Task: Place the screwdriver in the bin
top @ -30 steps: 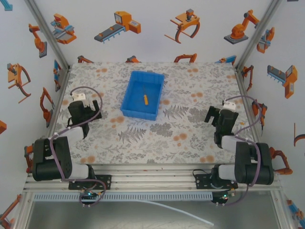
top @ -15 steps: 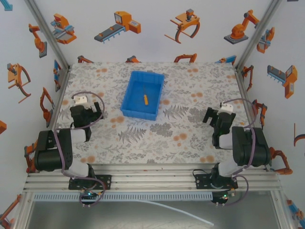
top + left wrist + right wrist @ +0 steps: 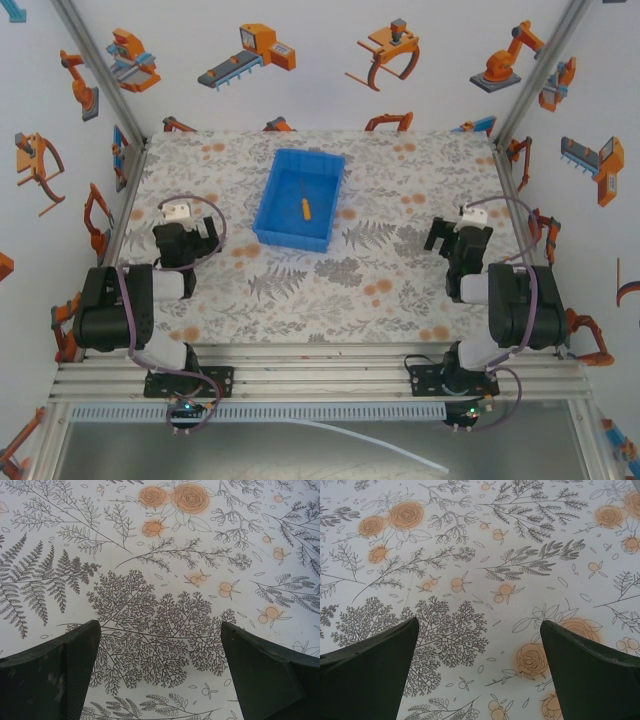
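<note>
My slim screwdriver (image 3: 302, 209) lies, seemingly flat, in the smooth rectangular bin (image 3: 289, 240); left claw (image 3: 160, 626) and right claw (image 3: 478, 623) gape wide.

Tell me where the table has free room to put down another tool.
Free: the wide near strip of the table between the left hand and the right hand, and both far corners beside the bin. Crowded: inside the bin, where the screwdriver lies.

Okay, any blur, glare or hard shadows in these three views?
Top external view: even light, no glare; the small yellow-orange screwdriver shows clearly in the bright blue plastic bin. Left wrist view: floral tablecloth sharp, left gripper dark, little detail. Right wrist view: same, right gripper dark too.
</note>
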Robot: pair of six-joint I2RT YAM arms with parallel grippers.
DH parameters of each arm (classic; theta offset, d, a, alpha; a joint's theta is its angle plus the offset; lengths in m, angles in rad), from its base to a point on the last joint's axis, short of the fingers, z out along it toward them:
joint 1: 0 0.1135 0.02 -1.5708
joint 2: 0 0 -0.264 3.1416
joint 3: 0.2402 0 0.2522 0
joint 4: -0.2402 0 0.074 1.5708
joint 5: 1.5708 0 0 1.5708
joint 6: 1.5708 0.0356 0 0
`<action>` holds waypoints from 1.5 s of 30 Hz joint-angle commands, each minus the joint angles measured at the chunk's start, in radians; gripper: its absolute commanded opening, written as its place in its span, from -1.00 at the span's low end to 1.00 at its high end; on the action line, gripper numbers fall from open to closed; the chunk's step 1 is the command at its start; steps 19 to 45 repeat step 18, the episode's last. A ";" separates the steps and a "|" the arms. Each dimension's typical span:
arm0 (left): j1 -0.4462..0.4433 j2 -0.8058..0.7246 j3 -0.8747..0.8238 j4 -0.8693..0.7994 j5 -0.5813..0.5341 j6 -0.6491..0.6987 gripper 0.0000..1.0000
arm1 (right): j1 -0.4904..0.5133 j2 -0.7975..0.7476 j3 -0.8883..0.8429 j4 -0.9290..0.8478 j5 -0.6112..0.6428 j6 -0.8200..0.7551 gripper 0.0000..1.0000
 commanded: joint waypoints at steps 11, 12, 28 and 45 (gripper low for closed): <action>-0.005 0.003 0.021 0.001 -0.016 0.020 0.95 | -0.008 0.003 0.032 -0.026 -0.045 -0.031 0.99; -0.006 0.003 0.023 -0.001 -0.016 0.021 0.95 | -0.007 0.003 0.034 -0.027 -0.045 -0.031 0.99; -0.007 0.003 0.023 -0.001 -0.019 0.022 0.95 | -0.007 0.001 0.035 -0.033 -0.053 -0.035 0.99; -0.007 0.003 0.023 -0.001 -0.019 0.022 0.95 | -0.007 0.001 0.035 -0.033 -0.053 -0.035 0.99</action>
